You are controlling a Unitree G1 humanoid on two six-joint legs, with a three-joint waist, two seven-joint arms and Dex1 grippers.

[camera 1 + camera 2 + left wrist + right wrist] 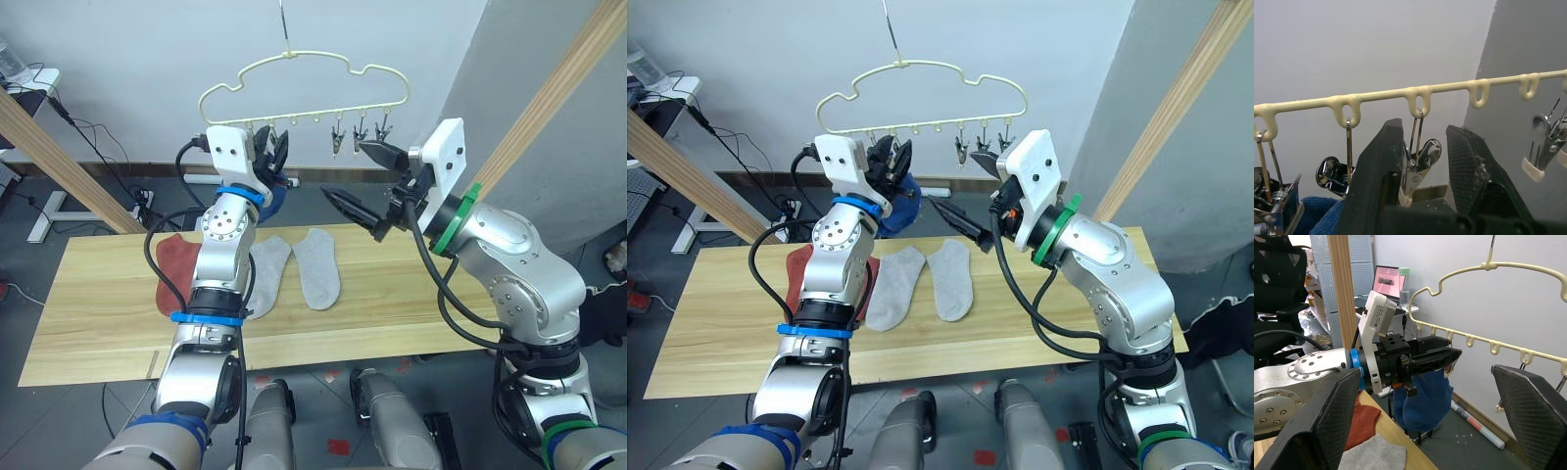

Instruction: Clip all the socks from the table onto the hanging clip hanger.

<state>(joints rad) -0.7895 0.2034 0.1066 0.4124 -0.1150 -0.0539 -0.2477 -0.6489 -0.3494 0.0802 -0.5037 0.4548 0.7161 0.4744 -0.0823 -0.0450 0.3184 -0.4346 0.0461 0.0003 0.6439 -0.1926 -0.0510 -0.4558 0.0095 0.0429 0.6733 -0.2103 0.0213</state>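
Observation:
The cream clip hanger (306, 116) hangs above the far edge of the table (98, 323). My left gripper (272, 147) is raised to its bottom bar. In the left wrist view its fingers (1376, 181) stand open around one metal clip (1418, 164), with a gap on one side. A blue sock (1425, 396) hangs from the clips just beside it. My right gripper (343, 166) is wide open and holds nothing, below the hanger's right clips. Two light grey socks (318, 266) (269, 279) lie flat mid-table. A rust-red sock (176, 266) lies left of them, partly behind my left arm.
Thick wooden poles slant up at the left (59, 157) and right (549, 108) of the table. Cables and a power strip (137, 201) lie on the floor behind. A desk with a laptop (1388, 281), a bottle and an office chair (1278, 279) stand further off.

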